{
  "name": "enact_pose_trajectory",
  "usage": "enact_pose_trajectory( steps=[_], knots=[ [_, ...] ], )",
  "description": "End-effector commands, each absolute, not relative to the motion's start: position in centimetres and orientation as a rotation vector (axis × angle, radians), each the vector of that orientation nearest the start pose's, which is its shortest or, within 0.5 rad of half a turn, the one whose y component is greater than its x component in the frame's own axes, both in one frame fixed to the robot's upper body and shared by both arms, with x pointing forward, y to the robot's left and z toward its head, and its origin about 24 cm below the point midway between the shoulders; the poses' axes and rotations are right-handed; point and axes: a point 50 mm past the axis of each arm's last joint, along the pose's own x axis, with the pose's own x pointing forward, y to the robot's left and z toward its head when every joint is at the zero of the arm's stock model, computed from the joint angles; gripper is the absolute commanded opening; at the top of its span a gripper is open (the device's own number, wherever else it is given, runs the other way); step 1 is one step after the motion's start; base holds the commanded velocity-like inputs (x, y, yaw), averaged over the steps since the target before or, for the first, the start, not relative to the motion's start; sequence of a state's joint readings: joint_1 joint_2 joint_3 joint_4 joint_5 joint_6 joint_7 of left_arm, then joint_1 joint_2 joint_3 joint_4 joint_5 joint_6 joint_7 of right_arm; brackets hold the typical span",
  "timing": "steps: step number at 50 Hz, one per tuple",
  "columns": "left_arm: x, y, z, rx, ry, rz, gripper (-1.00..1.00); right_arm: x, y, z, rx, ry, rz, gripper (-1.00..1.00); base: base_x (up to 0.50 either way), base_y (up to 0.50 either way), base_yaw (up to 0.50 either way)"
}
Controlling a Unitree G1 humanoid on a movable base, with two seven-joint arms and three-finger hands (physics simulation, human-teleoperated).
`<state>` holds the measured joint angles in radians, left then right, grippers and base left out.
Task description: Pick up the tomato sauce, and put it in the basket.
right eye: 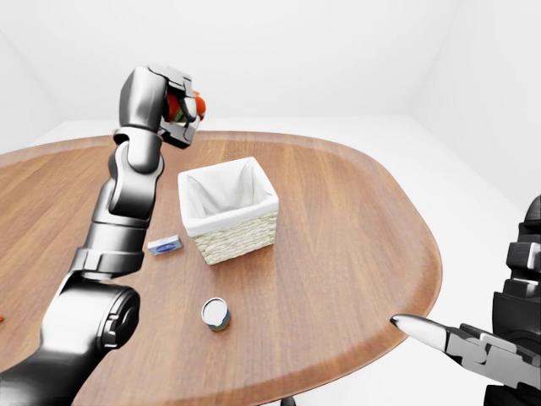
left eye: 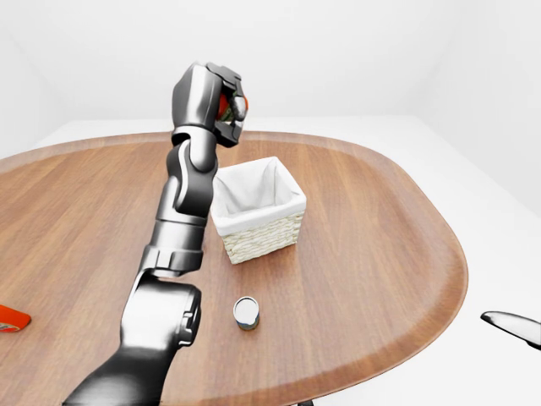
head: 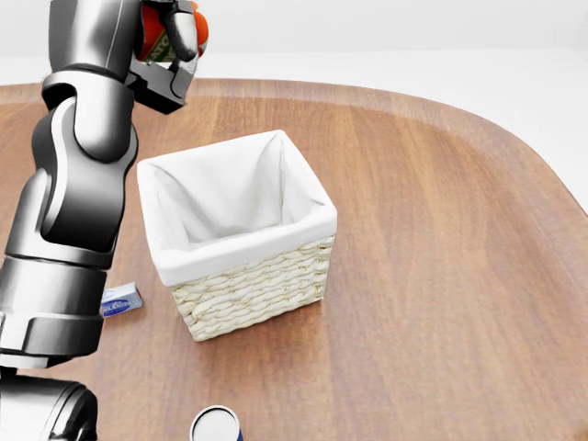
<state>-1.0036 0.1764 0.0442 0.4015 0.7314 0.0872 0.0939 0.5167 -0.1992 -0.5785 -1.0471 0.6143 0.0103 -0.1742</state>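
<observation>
The tomato sauce point(head: 152, 35), a red container with a green label, is held in my left hand point(head: 175, 32), whose fingers are shut round it. The hand is raised high at the top left of the head view, above the table and up-left of the basket point(head: 253, 289). The basket is pale wicker with a white cloth liner, and nothing shows inside it. My right hand point(right eye: 448, 338) hangs off the table's edge at the lower right of the right-eye view, with its fingers spread and holding nothing.
A small blue-and-white box point(head: 121, 299) lies on the wooden table point(head: 441, 257) left of the basket. A round can point(head: 215, 424) stands below the basket. An orange-red item point(left eye: 12, 318) lies at the far left edge of the left-eye view.
</observation>
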Motion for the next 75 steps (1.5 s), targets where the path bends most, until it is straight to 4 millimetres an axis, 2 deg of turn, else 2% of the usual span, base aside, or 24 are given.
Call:
enact_pose_trajectory(
  steps=[1, 2, 3, 8, 9, 11, 14, 16, 17, 21, 25, 29, 48, 60, 73, 75],
  knots=[
    [42.4, 11.9, 31.0, 0.741, -0.392, 0.335, -1.0, 10.1, -24.5, 20.8, 0.03, -0.636, -0.375, 1.0, 0.0, 0.0, 0.0],
    [42.4, 11.9, 30.8, 0.813, -0.399, 0.372, -1.0, 10.2, -24.5, 20.7, 0.029, -0.635, -0.375, 1.0, 0.0, 0.0, 0.0],
    [42.6, 11.9, 30.5, 0.776, -0.368, 0.349, -1.0, 10.2, -24.5, 20.7, 0.028, -0.633, -0.378, 1.0, 0.0, 0.0, 0.0],
    [42.7, 11.4, 30.0, 0.932, -0.376, 0.39, -1.0, 10.4, -24.5, 20.8, 0.031, -0.634, -0.373, 1.0, 0.0, 0.0, 0.0],
    [42.7, 11.0, 29.2, 1.06, -0.394, 0.392, -1.0, 10.3, -24.5, 20.8, 0.034, -0.635, -0.374, 1.0, 0.0, 0.0, 0.0],
    [42.8, 10.8, 28.4, 1.085, -0.368, 0.363, -1.0, 10.4, -24.6, 20.9, 0.033, -0.634, -0.374, 1.0, 0.0, 0.0, 0.0],
    [43.0, 10.4, 26.0, 1.28, -0.357, 0.314, -1.0, 10.4, -24.5, 20.8, 0.034, -0.633, -0.372, 1.0, 0.0, 0.0, 0.0],
    [43.1, 10.3, 24.3, 1.253, -0.269, 0.232, -1.0, 10.4, -24.6, 20.8, 0.036, -0.635, -0.371, 1.0, 0.0, 0.0, 0.0],
    [43.1, 10.4, 24.0, 1.316, -0.298, 0.257, -1.0, 10.3, -24.6, 20.8, 0.038, -0.636, -0.371, 1.0, 0.0, 0.0, 0.0],
    [43.0, 10.1, 23.3, 1.37, -0.286, 0.224, -1.0, 10.3, -24.6, 20.9, 0.04, -0.638, -0.37, 1.0, 0.0, 0.0, 0.0],
    [42.9, 9.8, 21.2, 1.369, -0.239, 0.176, -1.0, 10.1, -24.7, 20.9, 0.041, -0.641, -0.372, 1.0, 0.0, 0.0, 0.0],
    [42.7, 10.1, 18.8, 1.444, -0.194, 0.128, -1.0, 10.3, -24.6, 20.9, 0.04, -0.64, -0.369, 1.0, 0.0, 0.0, 0.0],
    [42.1, 10.0, 15.4, 1.469, -0.127, 0.059, -1.0, 10.2, -24.6, 20.9, 0.04, -0.642, -0.369, 1.0, 0.0, 0.0, 0.0],
    [42.0, 10.4, 14.9, 1.473, -0.117, 0.066, -1.0, 10.2, -24.5, 20.8, 0.039, -0.639, -0.368, 1.0, 0.0, 0.0, 0.0],
    [42.0, 10.5, 15.2, 1.47, -0.133, 0.086, -1.0, 10.2, -24.5, 20.8, 0.042, -0.639, -0.368, 1.0, 0.0, 0.0, 0.0],
    [42.0, 10.5, 15.4, 1.47, -0.145, 0.1, -0.95, 10.2, -24.5, 20.8, 0.041, -0.639, -0.368, 1.0, 0.0, 0.0, 0.0]
  ],
)
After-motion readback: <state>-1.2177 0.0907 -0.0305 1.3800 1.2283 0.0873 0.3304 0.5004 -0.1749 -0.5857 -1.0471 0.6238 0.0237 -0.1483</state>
